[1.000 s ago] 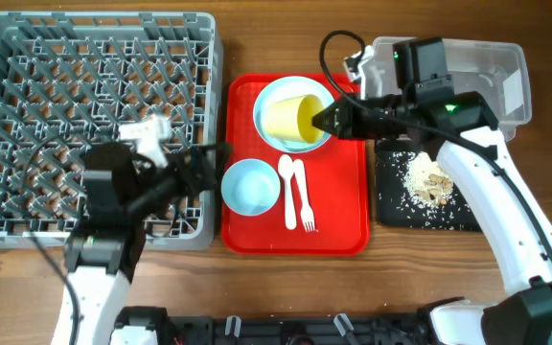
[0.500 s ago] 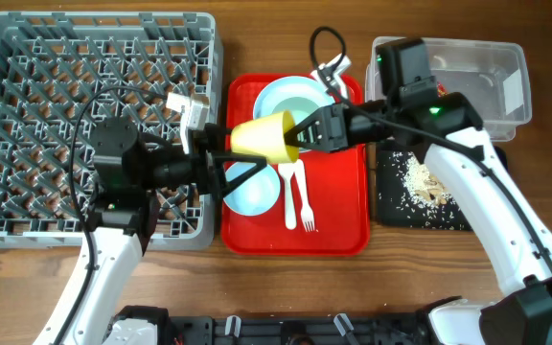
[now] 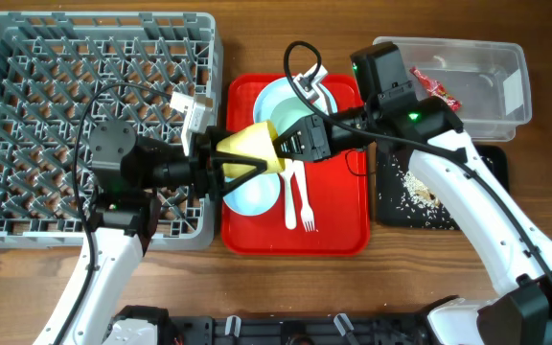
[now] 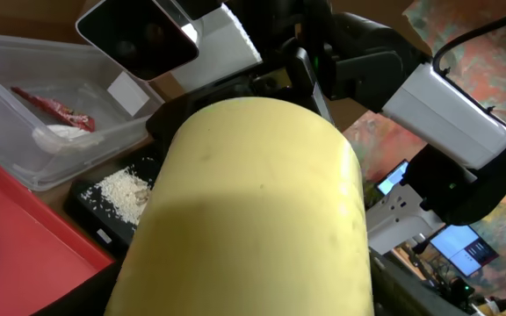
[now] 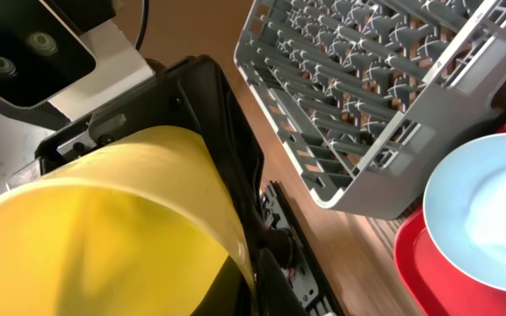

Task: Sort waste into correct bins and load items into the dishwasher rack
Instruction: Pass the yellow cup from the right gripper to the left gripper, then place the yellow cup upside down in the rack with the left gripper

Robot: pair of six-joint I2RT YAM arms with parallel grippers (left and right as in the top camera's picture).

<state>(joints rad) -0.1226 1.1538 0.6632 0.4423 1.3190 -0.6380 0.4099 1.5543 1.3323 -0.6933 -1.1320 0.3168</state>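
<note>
The small yellow cup (image 3: pixel 254 146) hangs on its side above the red serving tray (image 3: pixel 343 225), between both grippers. My right gripper (image 3: pixel 282 148) is shut on its rim; the cup fills the lower left of the right wrist view (image 5: pixel 95 228). My left gripper (image 3: pixel 236 155) is open, its fingers on either side of the cup's base, and the cup (image 4: pixel 253 211) hides those fingers in the left wrist view. One mint bowl (image 3: pixel 252 194) sits on the tray, another (image 3: pixel 290 96) behind it. The white spoon (image 3: pixel 288 196) and fork (image 3: pixel 305 203) lie beside them.
The grey dishwasher rack (image 3: pixel 27 57) stands at the left. The clear tub (image 3: pixel 492 57) at the back right holds the red wrapper (image 3: pixel 436 88) and a white napkin (image 4: pixel 60 133). The black tray (image 3: pixel 448 218) holds beige scraps (image 3: pixel 420 187).
My right gripper carried the cup left from the back bowl to over the tray's left side. My left gripper moved right, and its fingers now lie around the cup's base.
</note>
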